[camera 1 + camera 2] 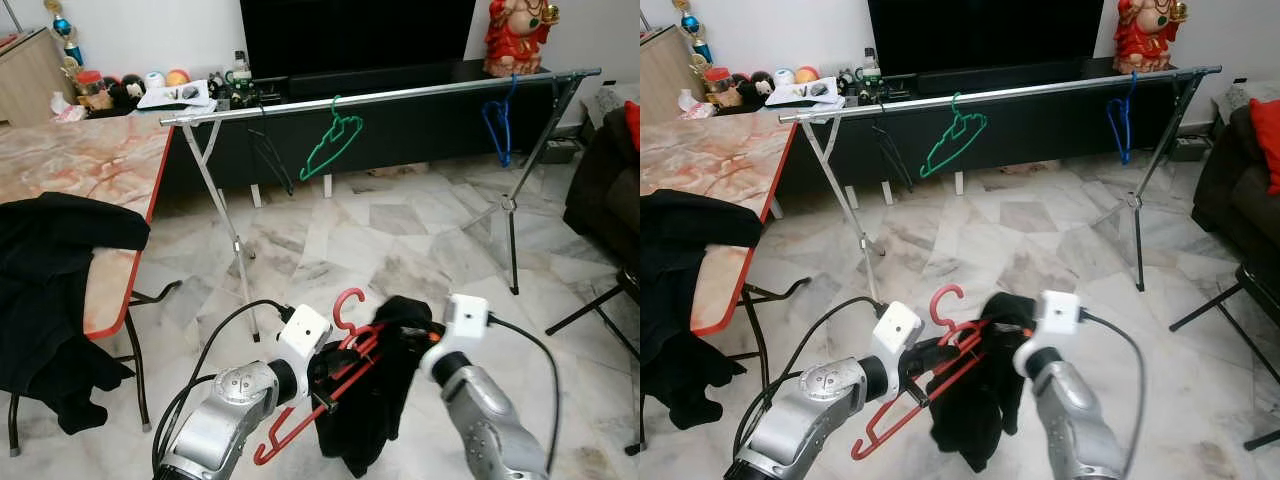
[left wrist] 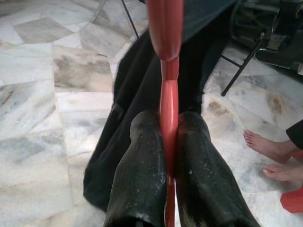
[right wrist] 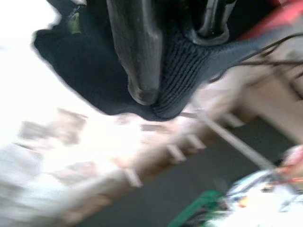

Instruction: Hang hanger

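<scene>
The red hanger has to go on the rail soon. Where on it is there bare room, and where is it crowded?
Bare rail runs between the green hanger and the blue hanger. The left end is tighter: a black hanger hangs close to the green one.

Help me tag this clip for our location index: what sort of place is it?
Probably a home living room: a large black television over a long dark cabinet, a silver metal clothes rail standing on the grey-veined marble tile floor, and a marble-patterned, red-edged table.

Open rail [image 1: 420, 92] between green hanger [image 1: 330, 146], blue hanger [image 1: 498, 125]
</scene>
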{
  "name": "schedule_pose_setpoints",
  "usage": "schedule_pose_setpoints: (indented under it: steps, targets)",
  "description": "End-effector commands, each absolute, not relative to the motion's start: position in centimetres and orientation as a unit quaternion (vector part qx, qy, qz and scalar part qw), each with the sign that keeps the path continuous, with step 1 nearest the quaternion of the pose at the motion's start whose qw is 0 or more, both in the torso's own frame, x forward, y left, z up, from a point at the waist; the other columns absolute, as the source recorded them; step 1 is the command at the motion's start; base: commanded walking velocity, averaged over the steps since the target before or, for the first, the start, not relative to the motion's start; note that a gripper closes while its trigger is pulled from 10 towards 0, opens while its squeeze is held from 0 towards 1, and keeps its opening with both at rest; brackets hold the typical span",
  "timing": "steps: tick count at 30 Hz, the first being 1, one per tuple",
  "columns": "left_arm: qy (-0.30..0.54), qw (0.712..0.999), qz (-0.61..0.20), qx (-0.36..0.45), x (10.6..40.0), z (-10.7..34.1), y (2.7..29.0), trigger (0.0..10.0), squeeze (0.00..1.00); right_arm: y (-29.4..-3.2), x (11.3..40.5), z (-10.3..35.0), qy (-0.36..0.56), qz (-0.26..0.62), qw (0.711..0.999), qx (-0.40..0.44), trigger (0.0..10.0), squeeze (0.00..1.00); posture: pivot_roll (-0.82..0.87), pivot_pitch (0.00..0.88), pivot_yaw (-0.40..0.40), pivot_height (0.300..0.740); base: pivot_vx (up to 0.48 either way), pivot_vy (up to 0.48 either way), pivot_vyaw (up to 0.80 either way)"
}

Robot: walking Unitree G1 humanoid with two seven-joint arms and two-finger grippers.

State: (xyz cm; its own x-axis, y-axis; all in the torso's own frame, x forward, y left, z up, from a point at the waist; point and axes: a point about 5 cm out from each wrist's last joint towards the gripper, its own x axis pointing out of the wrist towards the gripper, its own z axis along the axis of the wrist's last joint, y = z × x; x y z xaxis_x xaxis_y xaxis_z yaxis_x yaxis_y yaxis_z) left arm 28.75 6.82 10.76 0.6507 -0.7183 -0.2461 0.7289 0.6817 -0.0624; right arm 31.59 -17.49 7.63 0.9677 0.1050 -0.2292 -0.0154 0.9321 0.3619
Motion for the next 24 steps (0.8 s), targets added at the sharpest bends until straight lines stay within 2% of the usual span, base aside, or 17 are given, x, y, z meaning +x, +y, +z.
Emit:
schedule_pose_setpoints:
  steps: [1, 4, 5, 8, 10, 16, 19, 22, 23, 24]
  targets:
    - [0.12, 0.912, -0.392, 0.022, 28.9, 11.0, 7.1, 10.0, 0.0, -18.0, 31.8, 7.8, 0.113, 0.01, 0.973, 0.201, 10.0, 0.0, 0.08, 0.063, 0.047, 0.74, 0.0, 0.0, 0.0]
    - [0.119, 0.912, -0.392, 0.019, 28.9, 11.1, 7.1, 10.0, 0.0, -17.1, 31.7, 8.1, 0.097, 0.039, 0.966, 0.237, 10.0, 0.0, 0.08, 0.067, 0.048, 0.74, 0.0, 0.0, 0.0]
    - [0.118, 0.913, -0.39, 0.019, 28.9, 11.1, 7.1, 10.0, 0.0, -15.9, 31.4, 8.6, 0.082, 0.08, 0.951, 0.287, 10.0, 0.0, 0.08, 0.069, 0.049, 0.74, 0.0, 0.0, 0.0]
    - [0.117, 0.914, -0.389, 0.018, 28.9, 11.1, 7.1, 10.0, 0.0, -13.7, 30.6, 9.8, 0.054, 0.174, 0.922, 0.342, 10.0, 0.0, 0.08, 0.07, 0.049, 0.74, 0.0, 0.0, 0.0]
    - [0.117, 0.914, -0.389, 0.018, 28.9, 11.1, 7.1, 10.0, 0.0, -13.4, 30.5, 9.9, 0.053, 0.185, 0.92, 0.343, 10.0, 0.0, 0.08, 0.07, 0.049, 0.74, 0.0, 0.0, 0.0]
    - [0.114, 0.911, -0.395, 0.012, 28.9, 11.3, 7.0, 10.0, 0.0, -11.8, 28.9, 10.1, 0.051, 0.29, 0.907, 0.301, 10.0, 0.0, 0.08, 0.071, 0.051, 0.74, 0.0, 0.0, 0.0]
    - [0.114, 0.911, -0.396, 0.012, 28.8, 11.2, 7.0, 10.0, 0.0, -12.0, 28.7, 10.4, 0.043, 0.318, 0.913, 0.253, 10.0, 0.0, 0.08, 0.071, 0.051, 0.74, 0.0, 0.0, 0.0]
    - [0.114, 0.911, -0.397, 0.012, 28.8, 11.2, 7.0, 10.0, 0.0, -13.1, 29.2, 10.1, 0.049, 0.3, 0.932, 0.196, 10.0, 0.0, 0.08, 0.072, 0.05, 0.74, 0.0, 0.0, 0.0]
    - [0.114, 0.911, -0.397, 0.012, 28.8, 11.2, 7.0, 10.0, 0.0, -13.7, 29.6, 10.1, 0.048, 0.283, 0.941, 0.179, 10.0, 0.0, 0.08, 0.073, 0.051, 0.74, 0.0, 0.0, 0.0]
    - [0.115, 0.911, -0.396, 0.012, 28.8, 11.2, 7.0, 10.0, 0.0, -15.4, 30.7, 10.4, 0.045, 0.235, 0.959, 0.151, 10.0, 0.0, 0.08, 0.073, 0.05, 0.74, 0.0, 0.0, 0.0]
